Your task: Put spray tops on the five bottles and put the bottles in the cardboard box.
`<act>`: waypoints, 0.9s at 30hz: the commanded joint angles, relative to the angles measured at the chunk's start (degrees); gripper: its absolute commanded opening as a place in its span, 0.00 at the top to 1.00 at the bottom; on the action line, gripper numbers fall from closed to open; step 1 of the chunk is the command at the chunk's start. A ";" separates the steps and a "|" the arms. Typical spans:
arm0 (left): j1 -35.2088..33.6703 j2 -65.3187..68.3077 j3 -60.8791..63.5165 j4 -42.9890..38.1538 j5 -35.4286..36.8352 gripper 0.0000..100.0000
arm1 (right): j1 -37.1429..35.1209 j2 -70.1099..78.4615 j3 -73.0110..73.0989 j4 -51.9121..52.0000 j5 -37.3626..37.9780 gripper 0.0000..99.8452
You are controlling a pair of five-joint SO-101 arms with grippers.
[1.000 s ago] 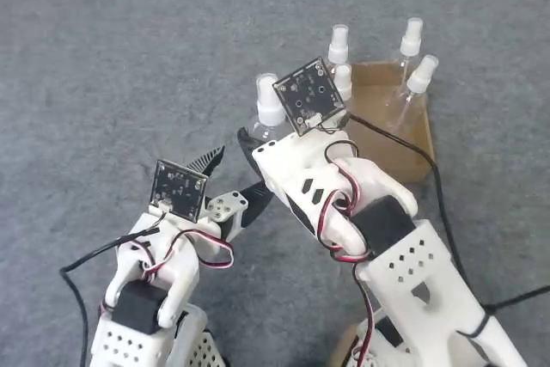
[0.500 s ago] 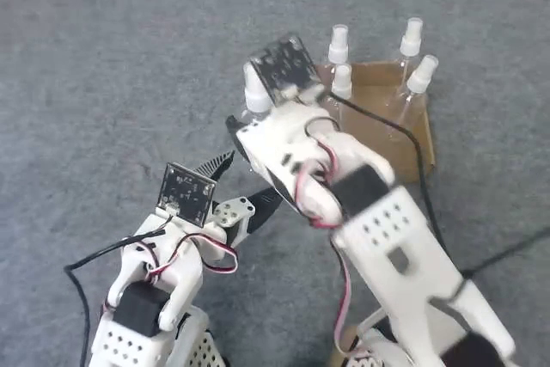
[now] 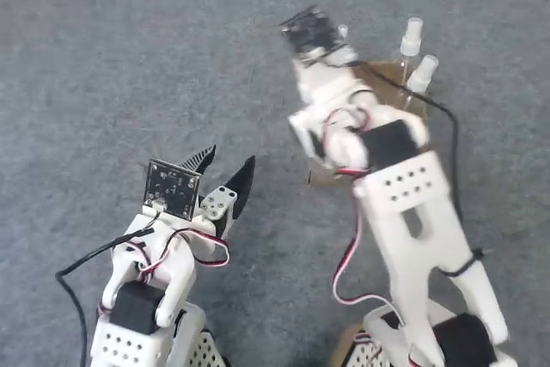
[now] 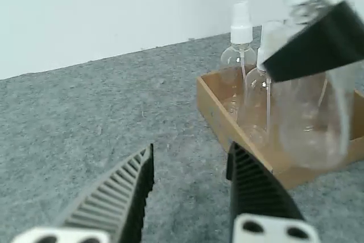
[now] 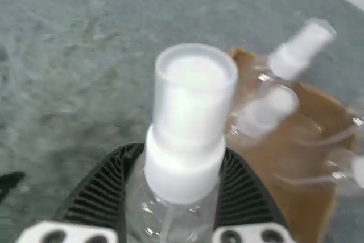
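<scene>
The right pincer grips a clear bottle just below its white spray top, one ribbed black finger pressed against each side of the shoulder. The left wrist view shows that bottle hanging over the near part of the cardboard box. It is above the rim and not yet set down. Other capped bottles stand upright inside the box, close together; their number cannot be counted from here.

The bottle looks light, thin-walled and smooth, so it probably slips easily and would dent under a hard squeeze. The collar under the spray top seems the safest hold, because the wider cap acts as a stop above the fingers. With the tall top it is likely tippy, and it will want a straight, gentle lowering into a free gap so that it does not knock its neighbours.

The left pincer hovers well apart from the box, partly open with nothing in it, above the grey felt-covered worktop.
</scene>
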State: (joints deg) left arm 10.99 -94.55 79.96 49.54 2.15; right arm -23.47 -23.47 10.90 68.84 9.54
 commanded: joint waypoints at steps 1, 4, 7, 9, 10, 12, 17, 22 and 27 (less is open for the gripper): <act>-0.09 -0.79 -0.13 -1.67 -0.26 0.81 | 6.55 -5.23 -3.69 1.71 3.08 0.99; -0.09 -0.79 -0.13 -1.76 -0.26 0.81 | 11.82 -6.46 -2.99 1.63 5.63 0.99; 0.00 -0.79 -0.13 -1.85 -0.26 0.81 | 15.34 -7.96 0.88 -1.45 5.63 0.99; 0.00 -0.79 -0.13 -1.85 -0.26 0.81 | 16.84 -9.19 6.15 -6.90 5.45 0.99; 0.09 -0.79 -0.13 -1.85 -0.26 0.81 | 17.54 -9.98 9.23 -10.33 5.45 0.99; 0.09 -0.79 -0.13 -1.85 -0.26 0.81 | 17.63 -11.82 16.00 -17.19 5.36 0.99; 0.35 -0.79 0.84 -2.90 -0.26 0.81 | 17.71 -15.69 29.89 -33.27 1.41 0.99; 0.35 -0.79 1.36 -3.16 -0.26 0.81 | 17.63 -15.96 35.08 -41.98 -2.11 0.99; 0.35 -0.79 1.36 -3.16 -0.26 0.81 | 17.63 -15.87 39.47 -47.96 -3.78 0.99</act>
State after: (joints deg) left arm 11.08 -94.55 81.71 47.78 2.15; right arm -6.59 -36.40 49.76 24.62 6.55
